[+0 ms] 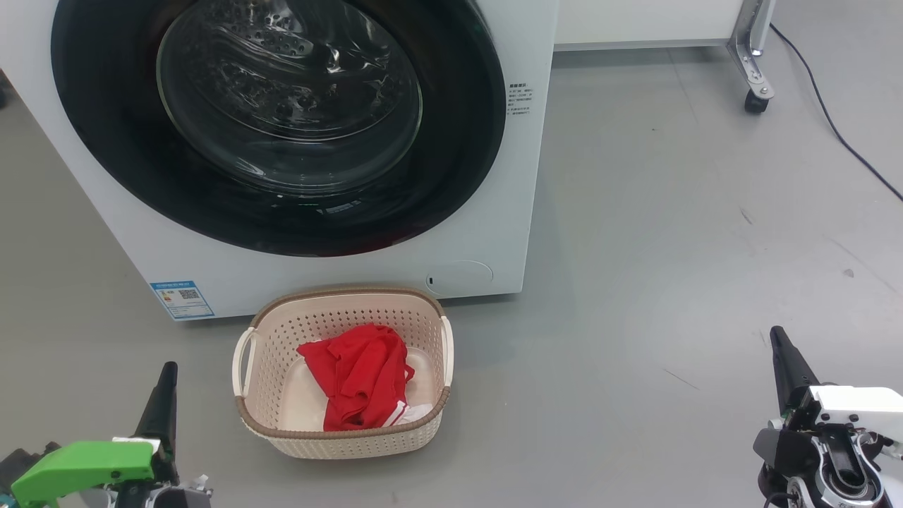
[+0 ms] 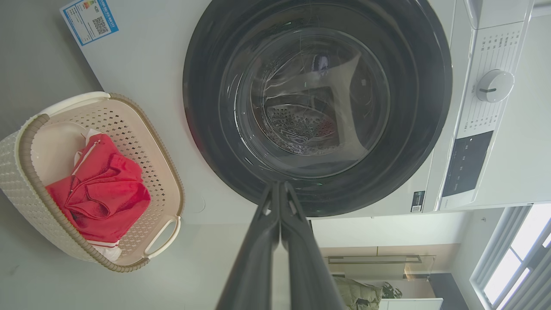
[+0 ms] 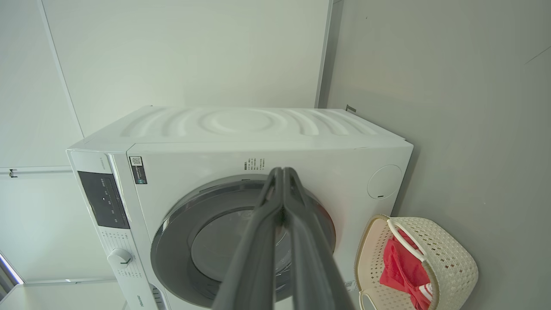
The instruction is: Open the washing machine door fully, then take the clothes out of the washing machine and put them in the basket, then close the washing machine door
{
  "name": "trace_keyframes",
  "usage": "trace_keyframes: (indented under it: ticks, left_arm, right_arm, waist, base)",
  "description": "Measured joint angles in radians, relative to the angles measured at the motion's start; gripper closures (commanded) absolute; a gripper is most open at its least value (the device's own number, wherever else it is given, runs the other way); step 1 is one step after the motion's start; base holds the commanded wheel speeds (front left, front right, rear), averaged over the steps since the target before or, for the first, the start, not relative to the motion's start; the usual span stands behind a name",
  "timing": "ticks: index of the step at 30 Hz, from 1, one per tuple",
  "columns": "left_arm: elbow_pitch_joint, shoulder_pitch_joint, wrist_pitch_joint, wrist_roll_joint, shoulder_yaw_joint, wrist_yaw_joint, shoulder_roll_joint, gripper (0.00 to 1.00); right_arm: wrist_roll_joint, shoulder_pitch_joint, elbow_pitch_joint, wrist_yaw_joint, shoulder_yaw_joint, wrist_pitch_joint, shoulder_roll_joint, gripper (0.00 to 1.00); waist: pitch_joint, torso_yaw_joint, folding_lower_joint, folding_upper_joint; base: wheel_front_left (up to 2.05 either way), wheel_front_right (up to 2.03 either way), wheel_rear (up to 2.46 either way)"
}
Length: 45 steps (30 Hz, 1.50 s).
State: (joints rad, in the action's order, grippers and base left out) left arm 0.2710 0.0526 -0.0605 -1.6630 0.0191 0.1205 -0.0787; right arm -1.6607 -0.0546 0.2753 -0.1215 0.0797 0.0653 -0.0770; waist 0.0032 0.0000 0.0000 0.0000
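While the washing machine door (image 1: 289, 106) sits flush against the washing machine (image 1: 511, 233), the clothes (image 1: 363, 384) lie crumpled inside the basket (image 1: 346, 291) — it stands on the floor (image 1: 635, 247) just in front of the machine. The left hand (image 1: 168, 367) and the right hand (image 1: 776, 331) hang low on either side of it — fingers pressed together, holding nothing.

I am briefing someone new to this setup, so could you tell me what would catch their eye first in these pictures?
The big round washing machine door, glossy black around clear glass, sits shut on the white washing machine. Just in front of it, the bright red clothes lie bunched in the cream basket. Both shut, the left gripper and right gripper sit low at either side.
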Motion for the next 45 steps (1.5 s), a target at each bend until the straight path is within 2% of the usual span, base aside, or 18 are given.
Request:
trace_keyframes:
  ticks: [45]
  left_arm:
    - [0.0,0.0,-0.001,0.0,0.005,0.0,0.003,1.0]
  right_arm:
    - [0.002,0.0,0.0,0.0,0.004,0.001,0.004,1.0]
  waist:
    - [0.0,0.0,0.0,0.0]
  base:
    - [0.0,0.0,0.0]
